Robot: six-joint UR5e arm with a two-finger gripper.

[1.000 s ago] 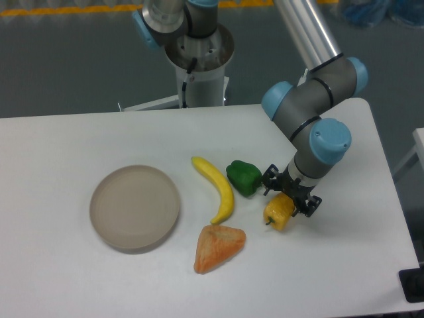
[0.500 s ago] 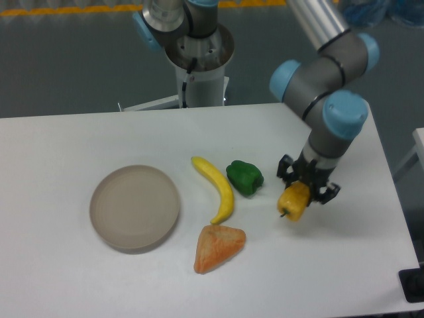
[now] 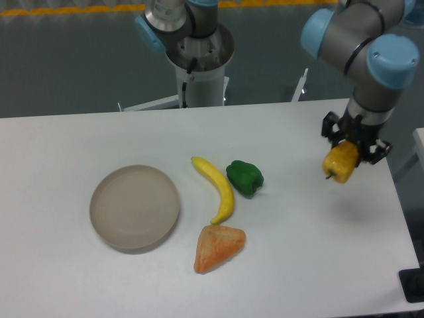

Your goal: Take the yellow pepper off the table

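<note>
Dark grey floor [image 3: 66, 59], yellow line [image 3: 66, 10] along far edge, even light

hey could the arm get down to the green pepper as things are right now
Probably not yet. The gripper is shut on the yellow pepper, held above the table. The green pepper itself lies open from above, with the banana close on one side.

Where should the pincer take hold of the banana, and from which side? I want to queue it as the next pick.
Probably at the middle of the banana, from straight above, jaws closing across its narrow width. It lies flat on the table, curved, and the green pepper sits close to its right, so the fingers need care on that side.
</note>
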